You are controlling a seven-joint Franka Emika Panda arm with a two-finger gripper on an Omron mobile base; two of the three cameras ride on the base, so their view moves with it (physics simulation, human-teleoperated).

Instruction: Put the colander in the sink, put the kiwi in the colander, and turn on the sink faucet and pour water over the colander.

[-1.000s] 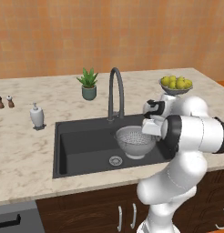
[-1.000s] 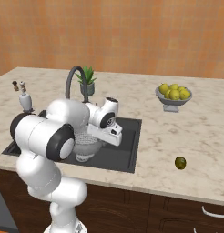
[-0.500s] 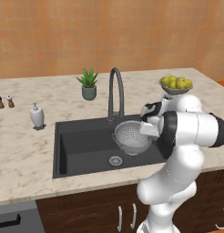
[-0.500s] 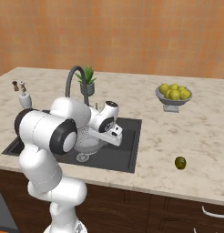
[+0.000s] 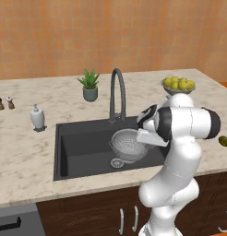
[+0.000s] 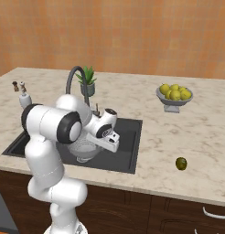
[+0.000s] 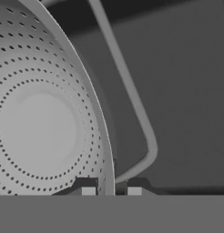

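Note:
The silver perforated colander [image 5: 127,144] is inside the black sink [image 5: 78,138], close to the round drain [image 5: 116,162]. Whether it touches the floor of the basin is unclear. My gripper [image 7: 108,191] is shut on the colander's rim [image 7: 102,136], one finger inside the bowl and one outside, beside the wire side handle [image 7: 141,118]. From the right base view the colander [image 6: 82,148] is partly hidden behind my arm. The dark gooseneck faucet [image 5: 116,92] arches over the basin's back edge. The kiwi [image 6: 180,163] lies on the counter to the right of the sink [image 6: 128,141].
A grey footed bowl of yellow fruit [image 5: 179,85] stands at the back right. A potted plant [image 5: 90,85] sits behind the sink, with a white soap pump [image 5: 37,117] and two small shakers [image 5: 4,103] to its left. The counter's front edge runs just below the basin.
The colander has moved a little left and lower into the basin toward the drain, still gripped by the rim. The kiwi has stayed where it was.

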